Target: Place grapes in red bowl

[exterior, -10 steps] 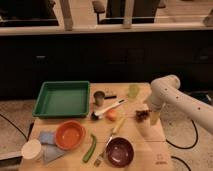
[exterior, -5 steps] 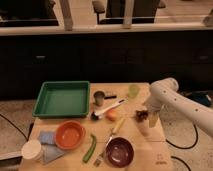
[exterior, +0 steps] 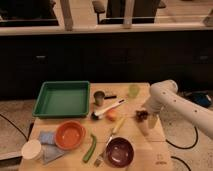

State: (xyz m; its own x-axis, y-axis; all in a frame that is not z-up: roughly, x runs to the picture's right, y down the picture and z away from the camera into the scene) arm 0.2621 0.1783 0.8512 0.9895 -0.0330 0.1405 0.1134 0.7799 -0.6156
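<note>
The grapes (exterior: 141,115), a small dark reddish-purple bunch, lie at the right side of the wooden table, right of the little orange fruit (exterior: 111,115). My gripper (exterior: 146,119) hangs from the white arm (exterior: 165,97) and sits just right of the grapes, a little above the table. The red bowl (exterior: 70,135), orange-red and empty, stands at the front left of the table, far from the gripper.
A green tray (exterior: 62,98) stands at the back left. A metal cup (exterior: 100,97), a green cup (exterior: 133,90) and a brush (exterior: 107,109) lie mid-table. A purple bowl (exterior: 120,151), a green pod (exterior: 90,148), a fork (exterior: 112,135), a white tub (exterior: 32,150) and a blue cloth (exterior: 49,142) lie in front.
The arm has shifted only slightly, and the gripper stays low beside the grapes. Nothing else on the table has moved.
</note>
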